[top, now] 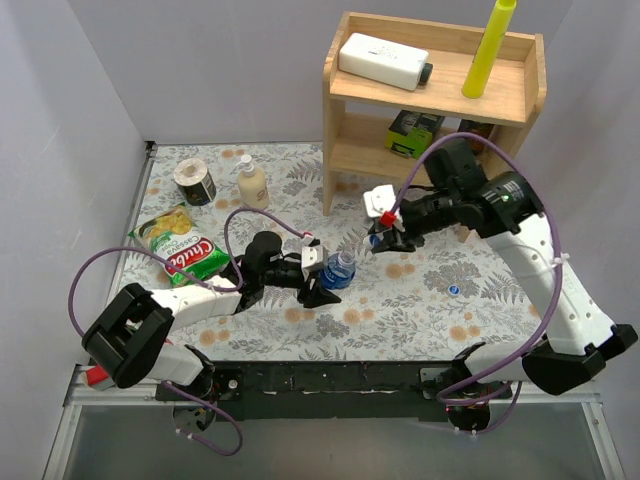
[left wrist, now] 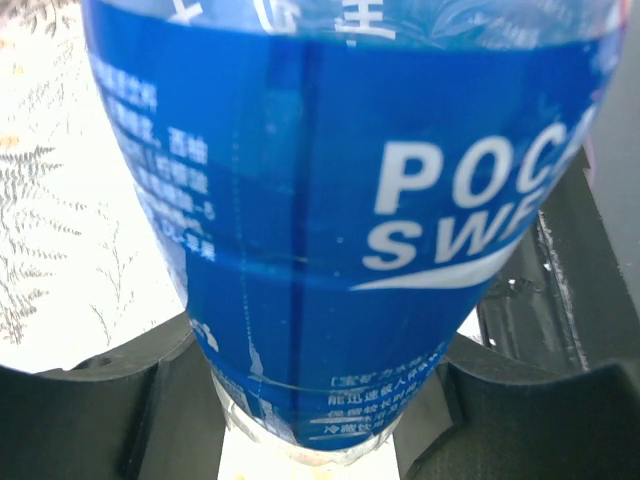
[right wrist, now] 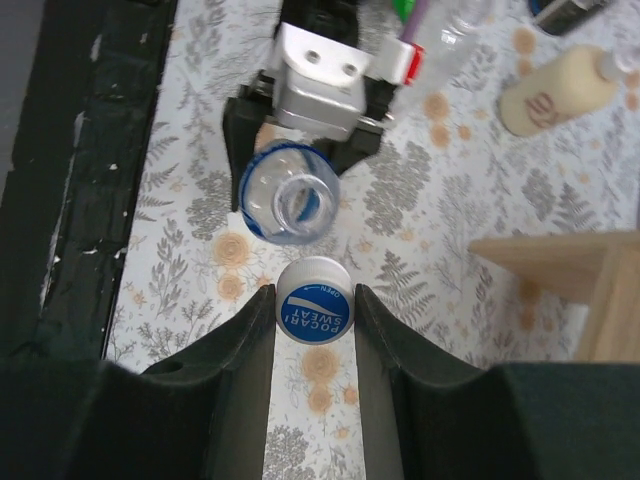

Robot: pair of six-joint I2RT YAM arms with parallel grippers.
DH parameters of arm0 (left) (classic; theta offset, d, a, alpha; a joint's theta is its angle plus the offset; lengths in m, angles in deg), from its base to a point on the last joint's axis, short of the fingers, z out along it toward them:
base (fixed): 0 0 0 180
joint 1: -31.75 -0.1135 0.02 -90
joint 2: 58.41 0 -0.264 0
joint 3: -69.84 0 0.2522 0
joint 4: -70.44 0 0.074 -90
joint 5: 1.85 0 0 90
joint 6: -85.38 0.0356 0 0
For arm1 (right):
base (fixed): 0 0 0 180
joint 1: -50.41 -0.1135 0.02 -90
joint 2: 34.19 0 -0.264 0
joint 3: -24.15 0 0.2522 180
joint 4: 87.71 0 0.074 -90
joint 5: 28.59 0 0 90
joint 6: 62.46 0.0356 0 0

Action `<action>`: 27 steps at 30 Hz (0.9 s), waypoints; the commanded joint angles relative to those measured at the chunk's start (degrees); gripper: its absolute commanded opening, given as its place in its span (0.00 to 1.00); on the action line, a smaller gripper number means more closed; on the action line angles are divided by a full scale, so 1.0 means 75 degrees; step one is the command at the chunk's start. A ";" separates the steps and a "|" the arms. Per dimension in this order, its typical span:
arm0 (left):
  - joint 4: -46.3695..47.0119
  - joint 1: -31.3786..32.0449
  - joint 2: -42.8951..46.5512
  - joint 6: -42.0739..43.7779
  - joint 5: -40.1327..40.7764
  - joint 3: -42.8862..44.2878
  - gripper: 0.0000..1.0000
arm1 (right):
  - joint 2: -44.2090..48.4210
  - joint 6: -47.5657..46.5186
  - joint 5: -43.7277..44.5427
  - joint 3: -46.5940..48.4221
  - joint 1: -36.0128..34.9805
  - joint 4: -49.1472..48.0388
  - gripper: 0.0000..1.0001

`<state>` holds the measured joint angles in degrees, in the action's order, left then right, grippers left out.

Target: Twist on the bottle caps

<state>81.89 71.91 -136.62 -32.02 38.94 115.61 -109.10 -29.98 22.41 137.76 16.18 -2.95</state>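
My left gripper is shut on the blue-labelled clear bottle, holding it upright above the table. In the left wrist view the bottle fills the frame between the black fingers. Its mouth is open and shows in the right wrist view. My right gripper is shut on a blue cap and holds it in the air just beside the bottle's mouth, apart from it. A second blue cap lies on the table to the right. A clear plain bottle shows partly behind the left gripper.
A wooden shelf stands at the back right, carrying a white bottle and a yellow tube. A cream bottle, a tape roll and a chips bag lie at the back left.
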 commanded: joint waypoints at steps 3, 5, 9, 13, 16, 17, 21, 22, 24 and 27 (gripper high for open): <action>0.0378 0.0083 -0.0247 0.0992 0.0081 -0.0026 0.00 | -0.0627 -0.0862 0.0406 0.0103 -0.1047 0.0541 0.20; 0.0237 0.0083 -0.0177 0.1274 0.0093 -0.0049 0.00 | -0.0861 -0.0990 0.0478 0.0244 -0.1235 0.0541 0.20; 0.0060 0.0083 -0.0154 0.1836 0.0256 -0.0084 0.00 | -0.1050 -0.1108 0.0630 0.0339 -0.1423 0.0541 0.20; 0.0084 0.0083 -0.0036 0.2082 0.0315 -0.0166 0.00 | -0.1039 -0.1331 0.0770 -0.0012 -0.1668 0.0529 0.21; 0.0165 0.0083 0.0034 0.2025 0.0420 -0.0260 0.00 | -0.1050 -0.1378 0.1016 -0.0142 -0.1821 0.0541 0.21; 0.0282 0.0083 0.0057 0.1978 0.0467 -0.0283 0.00 | -0.1050 -0.1401 0.1040 -0.0165 -0.1845 0.0529 0.21; 0.0540 0.0083 0.0139 0.1662 0.0538 -0.0447 0.00 | -0.0957 -0.1425 0.1263 -0.0294 -0.1927 0.0541 0.21; 0.0622 0.0083 0.0140 0.1614 0.0584 -0.0482 0.00 | -0.0922 -0.1425 0.1286 -0.0341 -0.1927 0.0541 0.21; 0.0798 0.0083 0.0210 0.1602 0.0620 -0.0576 0.00 | -0.0863 -0.1378 0.1356 -0.0481 -0.1939 0.0541 0.21; 0.0962 0.0094 0.0268 0.1649 0.0620 -0.0670 0.00 | -0.0816 -0.1319 0.1357 -0.0622 -0.1950 0.0541 0.21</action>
<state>84.84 72.48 -137.47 -19.52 42.81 111.28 -117.30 -40.10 31.65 134.53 1.90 -0.44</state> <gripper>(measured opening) 0.506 0.403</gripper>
